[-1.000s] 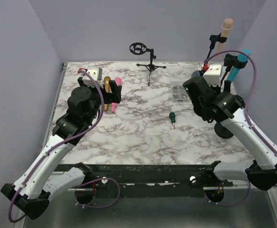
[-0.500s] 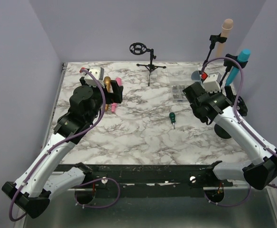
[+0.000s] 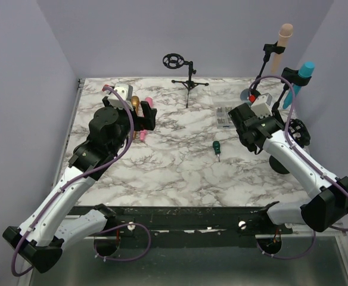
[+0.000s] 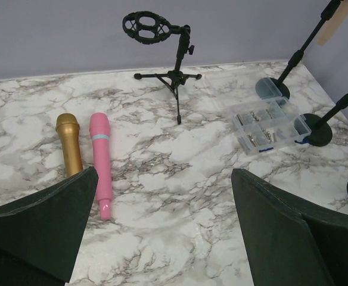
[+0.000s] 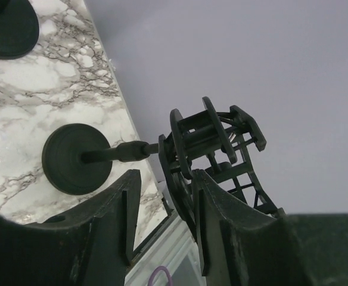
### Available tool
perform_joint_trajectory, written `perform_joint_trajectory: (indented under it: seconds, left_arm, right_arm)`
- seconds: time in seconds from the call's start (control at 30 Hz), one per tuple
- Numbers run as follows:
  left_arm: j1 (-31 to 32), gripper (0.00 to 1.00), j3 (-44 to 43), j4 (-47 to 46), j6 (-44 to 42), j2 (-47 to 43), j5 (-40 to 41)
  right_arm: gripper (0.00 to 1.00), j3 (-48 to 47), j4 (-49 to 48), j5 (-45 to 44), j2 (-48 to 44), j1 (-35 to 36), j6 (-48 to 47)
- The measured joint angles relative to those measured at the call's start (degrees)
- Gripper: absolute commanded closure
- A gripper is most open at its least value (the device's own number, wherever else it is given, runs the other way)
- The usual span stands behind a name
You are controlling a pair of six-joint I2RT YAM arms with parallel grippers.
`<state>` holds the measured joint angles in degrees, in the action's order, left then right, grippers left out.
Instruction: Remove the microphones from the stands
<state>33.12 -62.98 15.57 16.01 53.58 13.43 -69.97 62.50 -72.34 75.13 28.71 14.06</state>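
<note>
A beige microphone (image 3: 285,36) sits clipped on a tall stand at the back right; its lower end shows in the left wrist view (image 4: 338,25). A teal microphone (image 3: 303,74) sits on a second stand by the right wall. My right gripper (image 3: 285,127) is beside a black empty shock mount (image 5: 213,140) on a round-based stand (image 5: 72,158); its fingers (image 5: 221,208) are slightly apart, with the mount's ring at the gap. My left gripper (image 4: 162,238) is open wide and empty above the table, near a gold microphone (image 4: 70,143) and a pink microphone (image 4: 101,158) that lie flat.
An empty shock mount on a tripod (image 3: 185,71) stands at the back centre. A clear parts box (image 3: 224,117) and a green screwdriver (image 3: 217,147) lie right of centre. Two round stand bases (image 4: 317,130) sit at the right edge, close to the wall.
My right arm has swung and its wrist has turned, bringing the gripper up to the black shock mount at the right. The left arm has barely moved.
</note>
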Motion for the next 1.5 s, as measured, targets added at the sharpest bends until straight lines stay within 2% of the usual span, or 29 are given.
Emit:
perform_joint_trajectory:
  seconds: [0.07, 0.17, 0.23, 0.3, 0.53, 0.93, 1.07, 1.27, 1.37, 1.5]
  left_arm:
    - [0.20, 0.02, 0.00, 0.00, -0.02, 0.00, 0.00]
    - [0.37, 0.01, 0.00, 0.00, -0.02, 0.00, 0.00]
    - [0.39, 0.02, 0.00, 0.00, -0.02, 0.00, 0.00]
    - [0.39, 0.02, 0.00, 0.00, -0.02, 0.00, 0.00]
    - [0.39, 0.01, 0.00, 0.00, -0.02, 0.00, 0.00]
    - [0.39, 0.02, 0.00, 0.04, -0.07, 0.59, 0.02]
    - [0.39, 0.02, 0.00, 0.02, -0.09, 0.76, 0.02]
    - [0.39, 0.02, 0.00, 0.13, -0.09, 1.27, 0.02]
    - [0.39, 0.01, -0.02, 0.20, -0.09, 1.27, 0.04]
    - [0.39, 0.01, 0.00, 0.26, -0.22, 1.27, 0.13]
  right_arm:
    - [0.61, 0.17, -0.11, -0.04, 1.29, -0.20, -0.46]
    - [0.74, 0.17, -0.13, -0.07, 1.66, -0.22, -0.96]
    - [0.84, 0.17, -0.24, -0.09, 1.55, -0.22, -1.36]
    - [0.99, 0.17, -0.37, 0.02, 1.44, -0.22, -1.95]
    - [0.99, -0.76, -0.48, 0.33, -0.02, 0.09, -3.89]
    - [0.99, -11.78, 3.19, 5.62, 1.07, 4.00, -0.17]
    - [0.99, -16.37, 1.49, 10.73, 0.28, 4.66, -2.71]
    - [0.99, -18.58, -5.92, 24.44, -2.93, 5.55, -8.04]
    - [0.99, -20.11, -9.07, 28.28, -1.90, 8.87, -10.86]
    - [1.00, -23.56, -12.41, 28.81, 2.56, 17.35, -15.19]
